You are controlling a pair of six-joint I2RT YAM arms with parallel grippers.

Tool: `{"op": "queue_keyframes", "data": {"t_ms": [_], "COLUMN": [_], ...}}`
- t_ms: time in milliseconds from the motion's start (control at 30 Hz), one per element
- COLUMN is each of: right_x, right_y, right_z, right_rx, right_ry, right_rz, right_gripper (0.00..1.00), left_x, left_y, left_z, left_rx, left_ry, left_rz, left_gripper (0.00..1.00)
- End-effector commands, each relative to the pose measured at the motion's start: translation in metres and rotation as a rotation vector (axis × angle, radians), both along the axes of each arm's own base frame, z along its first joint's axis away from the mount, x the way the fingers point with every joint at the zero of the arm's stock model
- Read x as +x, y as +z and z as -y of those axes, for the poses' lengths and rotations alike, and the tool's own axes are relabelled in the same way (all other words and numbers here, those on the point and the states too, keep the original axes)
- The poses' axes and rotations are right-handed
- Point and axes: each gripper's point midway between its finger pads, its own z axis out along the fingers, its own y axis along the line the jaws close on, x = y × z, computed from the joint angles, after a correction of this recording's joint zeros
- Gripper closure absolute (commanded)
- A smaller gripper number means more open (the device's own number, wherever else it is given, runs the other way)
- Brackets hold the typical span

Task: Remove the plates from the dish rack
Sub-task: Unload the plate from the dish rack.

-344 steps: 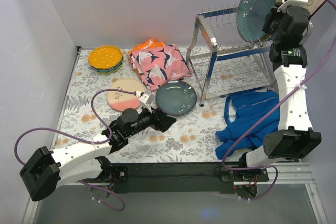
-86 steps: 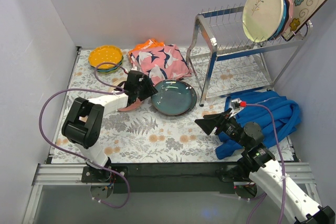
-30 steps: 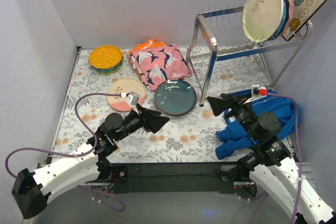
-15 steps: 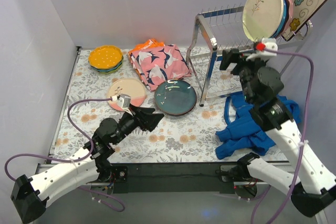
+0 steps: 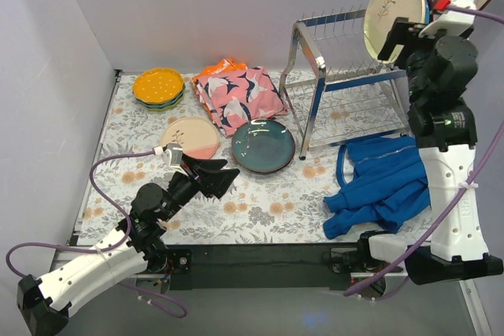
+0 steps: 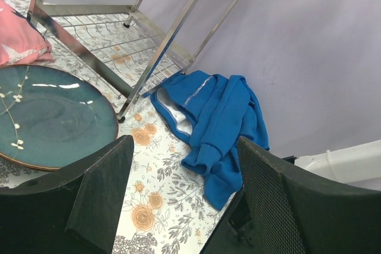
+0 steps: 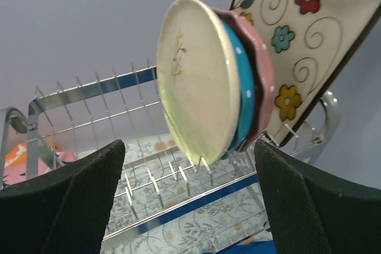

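Floral-patterned table covering was noted beneath both arms, enclosed by plain pale walls.

The right gripper was found raised to the level of the rack's upper tier. Its jaws were spread wide with nothing between them. It faced the cream plate and was apart from it. That plate stood upright on edge among the prongs. Close behind it a blue dotted plate and a pink plate were recorded. A square floral plate leaned at the far end behind them. All four were held in the upper tier of the dish rack.

The left gripper was found well above the table, jaws likewise spread and empty. It pointed towards the dark teal plate, which lay flat just beyond the fingertips, beside the rack's front leg. A cream-pink plate lay flat just left of it. A pink bird-print cloth was noted behind both. A stack topped by an orange dotted plate sat at the far left corner. A blue garment lay crumpled on the table in front of the rack.
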Motion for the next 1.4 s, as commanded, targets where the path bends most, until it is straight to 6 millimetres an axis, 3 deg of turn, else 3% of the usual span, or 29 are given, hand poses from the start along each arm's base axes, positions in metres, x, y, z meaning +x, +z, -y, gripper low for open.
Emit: {"op": "queue_keyframes", "data": {"t_ms": [0, 33, 67, 100, 133, 167, 233, 633, 933, 1167, 1367], "right_x": [0.003, 0.012, 0.014, 0.016, 0.018, 0.019, 0.024, 0.058, 0.072, 0.069, 0.071], "right_y": [0.026, 0.021, 0.021, 0.02, 0.02, 0.021, 0.022, 0.01, 0.005, 0.011, 0.001], "right_z": [0.012, 0.011, 0.029, 0.034, 0.024, 0.032, 0.029, 0.041, 0.029, 0.031, 0.028], "right_rx": [0.013, 0.024, 0.039, 0.057, 0.08, 0.111, 0.118, 0.066, 0.055, 0.039, 0.047], "right_ry": [0.047, 0.068, 0.034, 0.044, 0.132, 0.135, 0.172, 0.169, 0.264, 0.253, 0.268], "right_rz": [0.015, -0.007, -0.01, -0.01, -0.009, -0.005, -0.001, 0.019, 0.004, 0.013, -0.008], "right_gripper": [0.07, 0.07, 0.07, 0.07, 0.08, 0.09, 0.1, 0.13, 0.16, 0.18, 0.19], "left_x": [0.002, 0.002, 0.001, 0.001, 0.002, 0.002, 0.002, 0.003, 0.002, 0.001, 0.003], "left_y": [-0.005, -0.005, -0.005, -0.006, -0.006, -0.006, -0.007, -0.008, -0.007, -0.006, -0.007], "left_z": [0.002, 0.003, 0.004, 0.004, 0.004, 0.004, 0.005, 0.004, 0.005, 0.006, 0.004], "left_rx": [0.015, 0.017, 0.018, 0.02, 0.021, 0.021, 0.023, 0.029, 0.028, 0.027, 0.028], "left_ry": [0.005, -0.001, -0.007, -0.009, -0.006, -0.005, -0.006, -0.002, -0.011, -0.018, -0.001], "left_rz": [-0.011, -0.013, -0.014, -0.015, -0.015, -0.018, -0.019, -0.017, -0.016, -0.011, -0.008], "left_gripper": [0.32, 0.32, 0.32, 0.32, 0.32, 0.32, 0.32, 0.32, 0.31, 0.32, 0.32]}}
